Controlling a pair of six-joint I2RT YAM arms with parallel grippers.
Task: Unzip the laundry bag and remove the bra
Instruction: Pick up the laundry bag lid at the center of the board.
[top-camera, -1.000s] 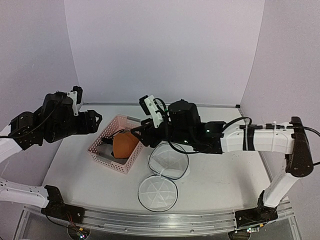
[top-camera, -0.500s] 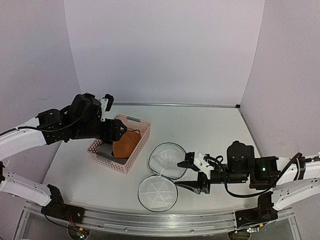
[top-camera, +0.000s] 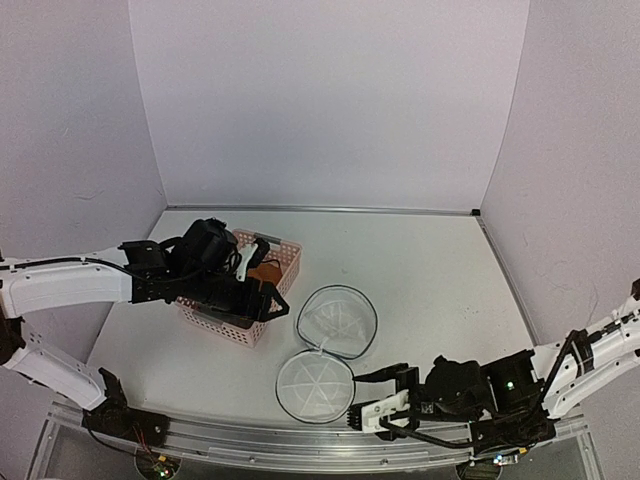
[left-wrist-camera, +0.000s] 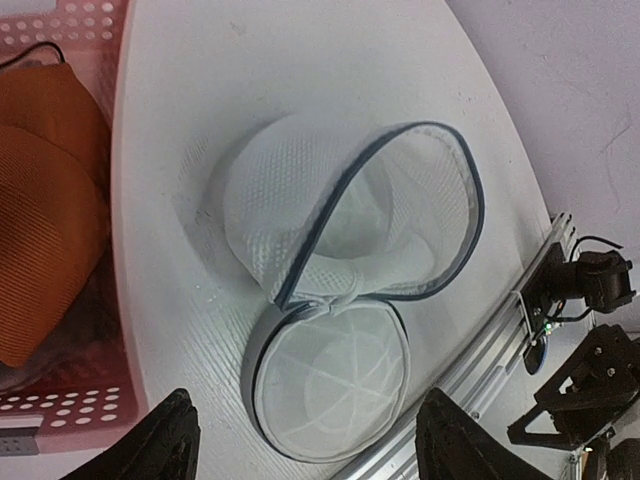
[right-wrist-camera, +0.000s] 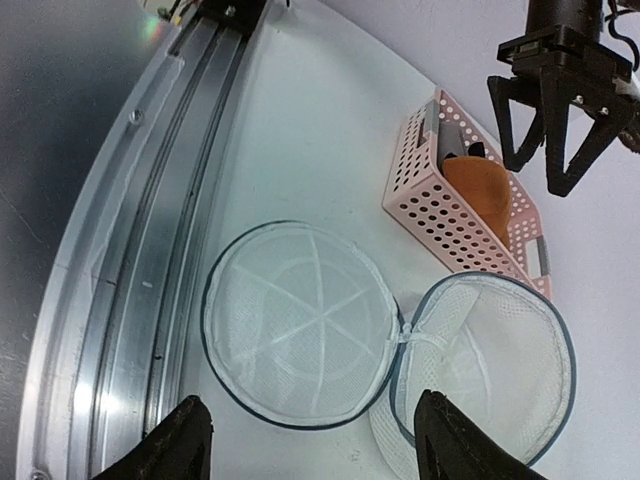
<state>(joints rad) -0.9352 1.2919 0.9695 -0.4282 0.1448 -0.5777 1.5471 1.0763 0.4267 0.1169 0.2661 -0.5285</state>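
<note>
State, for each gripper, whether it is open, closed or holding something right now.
Left gripper: open, holding nothing.
Right gripper: open, holding nothing.

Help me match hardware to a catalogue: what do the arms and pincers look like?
Left arm and right arm: white link shells, black joint housings, thin black cables. Left pincer and right pincer: black, two tapered fingers each.

A pink lattice basket (right-wrist-camera: 448, 224) sits on the white counter (top-camera: 430, 270), left of centre; a metal rail (top-camera: 300, 440) lines the near edge.
</note>
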